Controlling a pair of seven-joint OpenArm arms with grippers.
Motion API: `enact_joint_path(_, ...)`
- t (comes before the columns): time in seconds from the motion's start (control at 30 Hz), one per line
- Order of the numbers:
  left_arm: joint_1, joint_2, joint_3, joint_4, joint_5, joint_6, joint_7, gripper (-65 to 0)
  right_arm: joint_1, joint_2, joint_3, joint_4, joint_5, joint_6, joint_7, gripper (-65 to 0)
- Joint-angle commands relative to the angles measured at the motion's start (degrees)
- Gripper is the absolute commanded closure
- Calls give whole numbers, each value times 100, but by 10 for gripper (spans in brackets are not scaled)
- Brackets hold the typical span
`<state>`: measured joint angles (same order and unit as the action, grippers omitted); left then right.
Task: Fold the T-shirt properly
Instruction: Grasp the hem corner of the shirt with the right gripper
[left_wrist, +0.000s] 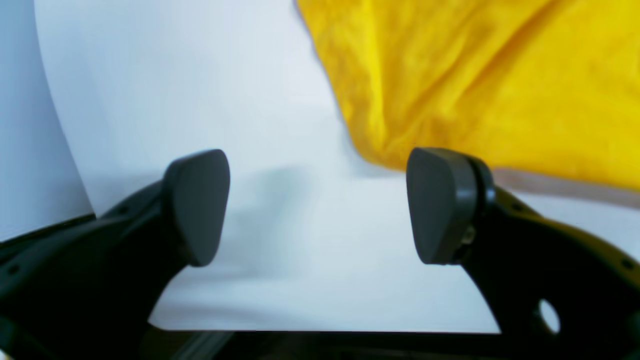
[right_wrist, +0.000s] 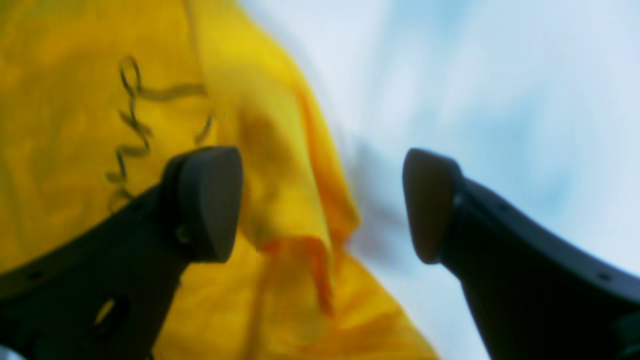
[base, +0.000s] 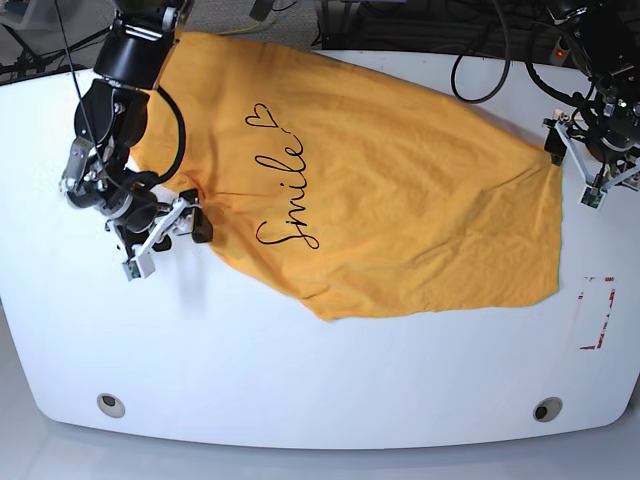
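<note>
The T-shirt (base: 400, 190) lies spread face-up across the white table (base: 300, 380), its black cursive "Smile" (base: 283, 195) topped by a heart outline (base: 259, 117) at 11 o'clock. The right gripper (base: 170, 232) at 9 o'clock and the left gripper (base: 572, 165) at 3 o'clock both stand released at the shirt's edges, grasping nothing.

Bright, even light with soft shadows; right wrist view blurred, base view sharp.

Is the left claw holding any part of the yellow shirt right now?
No, the left claw is open over bare table, with the shirt lying beyond it.
</note>
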<state>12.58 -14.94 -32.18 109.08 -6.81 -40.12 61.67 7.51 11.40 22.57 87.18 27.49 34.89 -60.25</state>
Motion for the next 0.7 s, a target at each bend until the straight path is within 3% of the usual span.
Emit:
enact_joint_path(0.0,-31,-93,-12,94,-9,12,-88,-517,282,148,-2,-151,324,23,113,-482)
enact_joint_path(0.23,-23,-93,-12,94,-9,12,-88,-517,950,254,-2,-1082,368,23,157,-482)
enact_joint_path(0.43,-23,-93,-12,94,-9,12,-88,-517,1337,298,-450,-2199,368,23,842,-482)
enact_joint_path(0.67,-23,-93,-12,94,-9,12,-88,-517,1311,368,-1180,-2656,368,-30,1634,-480)
